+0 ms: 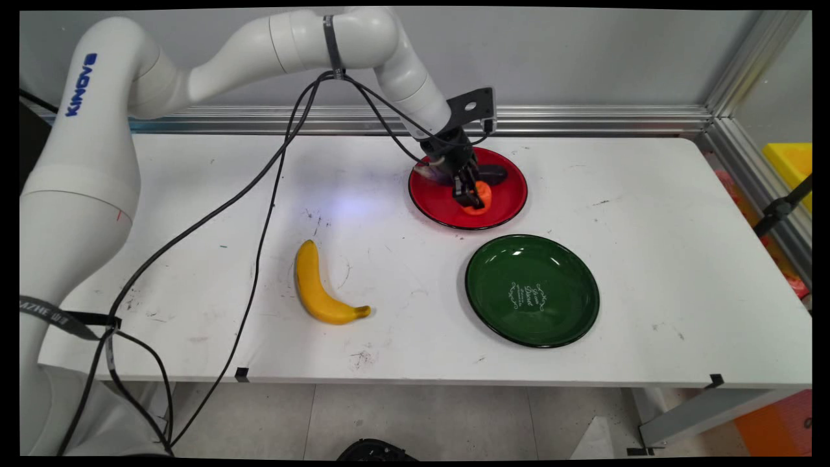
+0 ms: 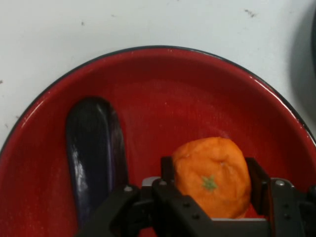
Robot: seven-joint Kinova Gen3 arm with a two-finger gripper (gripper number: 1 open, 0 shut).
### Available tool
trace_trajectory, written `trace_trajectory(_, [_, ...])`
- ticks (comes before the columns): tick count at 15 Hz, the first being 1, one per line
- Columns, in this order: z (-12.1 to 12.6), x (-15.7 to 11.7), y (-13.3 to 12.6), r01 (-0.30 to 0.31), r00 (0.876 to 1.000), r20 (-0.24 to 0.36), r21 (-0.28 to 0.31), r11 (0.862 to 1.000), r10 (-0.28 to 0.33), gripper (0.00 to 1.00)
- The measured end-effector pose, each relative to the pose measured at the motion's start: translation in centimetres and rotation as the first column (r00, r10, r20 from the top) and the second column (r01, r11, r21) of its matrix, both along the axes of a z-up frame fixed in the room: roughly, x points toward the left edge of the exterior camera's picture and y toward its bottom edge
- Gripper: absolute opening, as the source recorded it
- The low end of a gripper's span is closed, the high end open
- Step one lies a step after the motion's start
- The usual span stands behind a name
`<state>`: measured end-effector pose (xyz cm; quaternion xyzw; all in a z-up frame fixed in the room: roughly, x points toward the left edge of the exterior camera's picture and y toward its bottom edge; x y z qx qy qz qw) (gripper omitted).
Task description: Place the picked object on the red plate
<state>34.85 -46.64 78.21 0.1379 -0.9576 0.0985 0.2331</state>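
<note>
On the white table (image 1: 616,194) I'm seeing my gripper (image 2: 211,177) pinching the orange (image 2: 213,174) across its middle in the red plate (image 2: 197,84); it's looking light, firm and slightly slippery.

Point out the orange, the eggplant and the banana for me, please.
orange (image 2: 212,177): hand view, on its top face near the green stem mark.
eggplant (image 2: 94,148): hand view, on the middle of its dark purple body.
banana (image 1: 311,285): main view, on the middle of its curved yellow body.

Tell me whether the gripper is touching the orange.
Touching. The hand view shows the gripper fingers pressed against both sides of the orange.
</note>
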Motion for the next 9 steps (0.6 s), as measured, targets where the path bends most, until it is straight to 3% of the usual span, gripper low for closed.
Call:
trace_trajectory(4, [-0.30,-0.01,0.06,-0.003,1.000,-0.005,0.004,1.000,0.003,0.00])
trace_trajectory(5, [-0.36,-0.04,0.08,-0.004,1.000,-0.007,0.005,1.000,0.004,1.00])
trace_trajectory(9, [-0.44,-0.17,0.11,-0.006,1.000,-0.012,0.007,1.000,0.006,1.00])
